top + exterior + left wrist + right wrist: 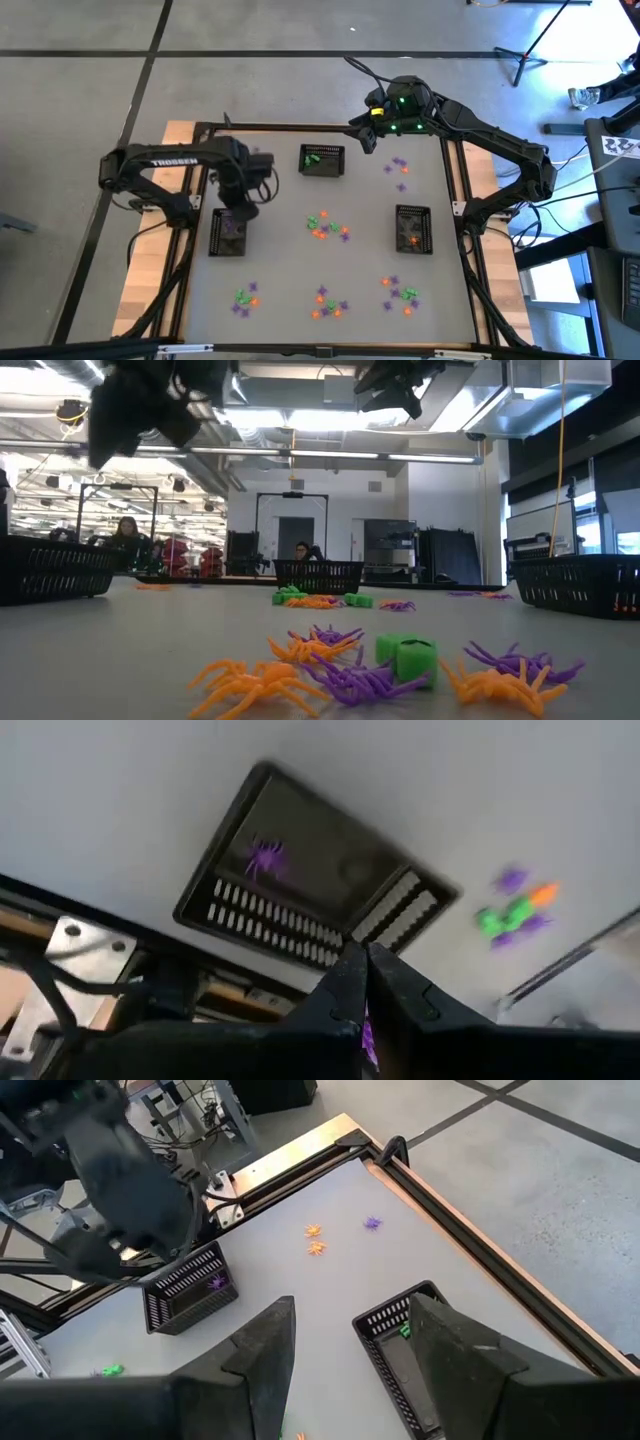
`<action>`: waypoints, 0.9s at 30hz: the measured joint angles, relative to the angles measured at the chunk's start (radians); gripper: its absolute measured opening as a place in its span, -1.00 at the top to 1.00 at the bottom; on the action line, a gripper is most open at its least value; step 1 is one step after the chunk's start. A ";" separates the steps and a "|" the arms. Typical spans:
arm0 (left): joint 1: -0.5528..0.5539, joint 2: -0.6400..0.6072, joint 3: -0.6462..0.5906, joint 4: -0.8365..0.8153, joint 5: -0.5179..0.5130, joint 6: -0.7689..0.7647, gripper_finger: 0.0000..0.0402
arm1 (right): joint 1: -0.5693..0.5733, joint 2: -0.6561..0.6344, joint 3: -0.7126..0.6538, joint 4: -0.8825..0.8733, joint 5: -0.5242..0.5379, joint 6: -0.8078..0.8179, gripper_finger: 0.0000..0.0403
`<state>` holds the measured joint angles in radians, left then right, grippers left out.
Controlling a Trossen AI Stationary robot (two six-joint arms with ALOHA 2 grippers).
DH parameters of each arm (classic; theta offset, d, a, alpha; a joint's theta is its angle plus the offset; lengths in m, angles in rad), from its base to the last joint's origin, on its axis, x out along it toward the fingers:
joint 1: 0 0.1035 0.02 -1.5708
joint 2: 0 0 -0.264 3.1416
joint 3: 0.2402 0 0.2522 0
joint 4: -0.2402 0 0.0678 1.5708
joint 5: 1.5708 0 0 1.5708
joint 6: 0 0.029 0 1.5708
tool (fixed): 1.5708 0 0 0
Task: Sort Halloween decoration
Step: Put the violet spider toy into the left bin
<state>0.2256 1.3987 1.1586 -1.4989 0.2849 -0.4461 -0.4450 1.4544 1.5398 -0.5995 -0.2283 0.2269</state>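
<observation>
Small purple, green and orange Halloween decoration trinkets lie in clusters on the grey table, one at its middle. My left gripper hangs over the left black mesh basket, shut on a purple trinket. One purple spider lies on that basket's floor. My right gripper waits open, high over the far edge, above the far basket, which holds green pieces. The right basket holds orange ones. My left gripper pinches a purple trinket between its two shut fingers; only a sliver of purple shows in the slit between them. The fingers point steeply down. The trinket is lifted clear, above the left basket.
Further clusters lie near the front edge at left, middle and right, and a few pieces at the far right. A black frame rail borders the table. People sit in the room behind.
</observation>
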 joint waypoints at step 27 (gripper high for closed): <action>0.429 0.042 -0.064 0.484 -0.199 0.285 0.32 | 0.000 0.000 0.000 -0.021 0.010 0.002 0.04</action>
<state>0.6544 1.4403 1.0946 -1.0151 0.0855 -0.1613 -0.4449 1.4540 1.5398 -0.6204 -0.2188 0.2285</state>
